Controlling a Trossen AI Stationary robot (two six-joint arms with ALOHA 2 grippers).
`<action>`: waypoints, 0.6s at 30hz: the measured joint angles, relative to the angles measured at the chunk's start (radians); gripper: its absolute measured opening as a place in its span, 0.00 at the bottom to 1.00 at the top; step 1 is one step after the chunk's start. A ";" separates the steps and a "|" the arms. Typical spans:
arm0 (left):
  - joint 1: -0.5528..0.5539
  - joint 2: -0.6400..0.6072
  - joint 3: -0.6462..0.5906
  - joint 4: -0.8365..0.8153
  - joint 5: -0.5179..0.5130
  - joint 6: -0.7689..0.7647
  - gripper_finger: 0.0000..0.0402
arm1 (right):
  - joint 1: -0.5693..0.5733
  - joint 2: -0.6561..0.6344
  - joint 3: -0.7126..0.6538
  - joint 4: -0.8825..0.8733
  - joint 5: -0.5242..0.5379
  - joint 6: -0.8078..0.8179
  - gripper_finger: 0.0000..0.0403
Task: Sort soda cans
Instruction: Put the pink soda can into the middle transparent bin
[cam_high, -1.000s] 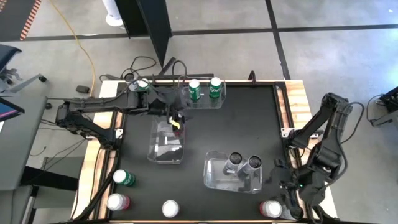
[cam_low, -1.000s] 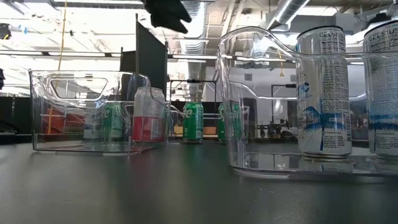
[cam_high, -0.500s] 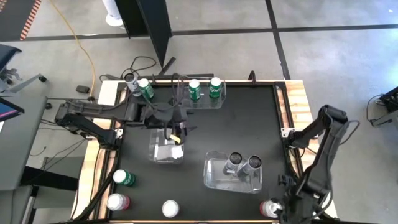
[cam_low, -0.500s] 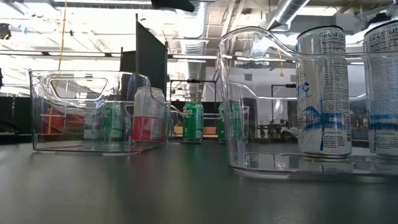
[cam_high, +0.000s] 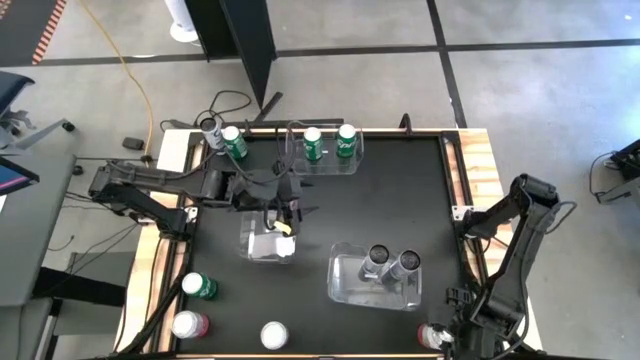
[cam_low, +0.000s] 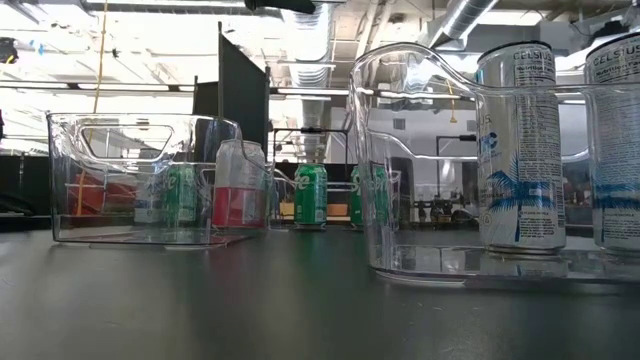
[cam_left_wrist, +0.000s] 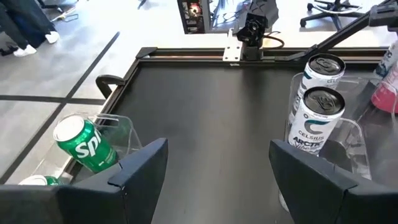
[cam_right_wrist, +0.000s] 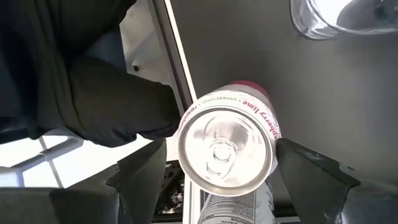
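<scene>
My right gripper (cam_right_wrist: 219, 163) (cam_high: 452, 335) is open at the table's near right corner, its fingers on either side of a red-pink can's (cam_right_wrist: 227, 149) silver top; whether they touch it I cannot tell. My left gripper (cam_left_wrist: 217, 162) (cam_high: 284, 213) hangs open above the middle clear bin (cam_high: 268, 244), where a red-pink can (cam_low: 240, 188) stands. Two green cans (cam_high: 313, 143) stand in the far bin. Two pale grey cans (cam_high: 390, 262) stand in the near right bin. Loose cans stand at the near left edge (cam_high: 198, 286) and the far left corner (cam_high: 233, 141).
Three clear bins take up the dark mat: far (cam_high: 325, 150), middle, and near right (cam_high: 345, 285). The loose cans near the left edge are green, red-pink (cam_high: 188, 324) and one showing only its silver top (cam_high: 274, 335). A raised rim (cam_high: 452, 170) borders the table.
My left gripper has risen out of the low view and drifted toward the near edge over the middle bin. My right arm has swung toward the near edge and come down over the red-pink can at the near right corner.
</scene>
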 joint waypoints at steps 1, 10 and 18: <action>0.000 0.000 0.000 0.000 0.000 -0.001 0.69 | 0.000 0.000 0.000 0.002 -0.003 0.007 0.79; 0.000 0.000 0.000 0.000 0.000 -0.018 0.69 | 0.000 0.017 0.000 0.003 -0.006 0.015 0.89; 0.000 0.000 0.000 0.002 0.000 -0.019 0.69 | 0.000 0.068 0.000 -0.005 -0.009 0.010 0.96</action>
